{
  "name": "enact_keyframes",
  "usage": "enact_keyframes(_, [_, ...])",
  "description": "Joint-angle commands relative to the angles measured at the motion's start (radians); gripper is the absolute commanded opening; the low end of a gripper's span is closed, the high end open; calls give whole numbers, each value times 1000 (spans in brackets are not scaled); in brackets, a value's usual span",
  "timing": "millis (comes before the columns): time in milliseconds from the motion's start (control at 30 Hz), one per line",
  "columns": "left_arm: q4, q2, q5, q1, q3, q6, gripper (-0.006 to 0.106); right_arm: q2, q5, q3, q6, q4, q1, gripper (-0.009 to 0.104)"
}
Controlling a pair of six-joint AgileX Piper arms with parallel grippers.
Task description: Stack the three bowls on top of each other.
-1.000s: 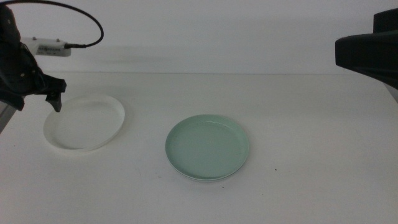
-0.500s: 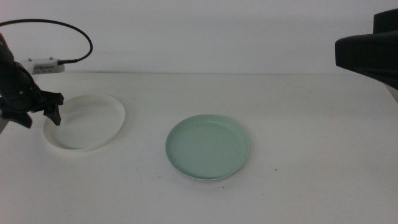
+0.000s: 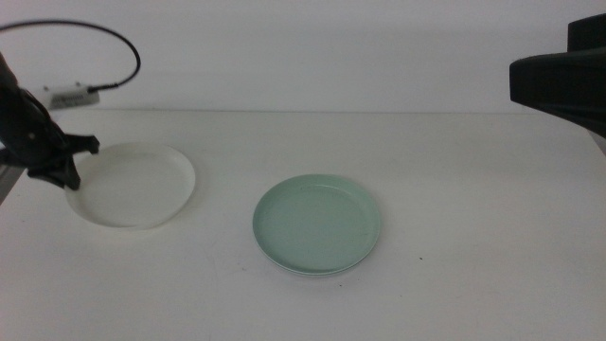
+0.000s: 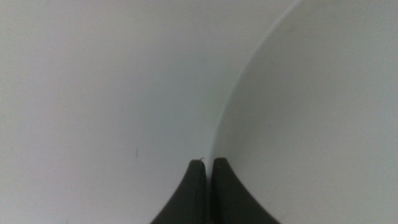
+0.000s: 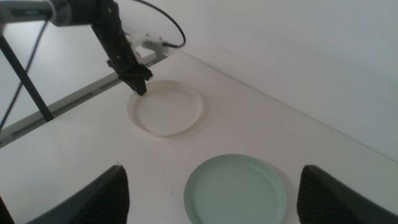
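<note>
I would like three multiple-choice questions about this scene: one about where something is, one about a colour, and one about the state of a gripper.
1. Where is the left gripper?
A. at the rim of the white bowl
B. over the green bowl
C. at the table's right end

2. What colour is the bowl near the table's middle?
A. red
B. pale mint green
C. black

3. How do the right gripper's jaws stand?
A. closed on a bowl
B. pressed on the table
C. wide apart, holding nothing

Answers:
1 A: the middle view shows its tips at the white rim.
2 B: this bowl lies centrally in the middle view.
3 C: the right wrist view shows them far apart.
</note>
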Motion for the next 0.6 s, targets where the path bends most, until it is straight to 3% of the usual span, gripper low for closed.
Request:
enact_keyframes(0, [0, -82, 58, 0, 0, -3, -2, -2, -4, 3, -2, -5, -2, 77])
enact_keyframes(233, [-161, -279, 105, -90, 63, 3, -2, -2, -4, 3, -2, -5, -2, 77])
enact_keyframes(567, [-140, -280, 36, -434, 79, -92, -2, -2, -4, 3, -2, -5, -2, 77])
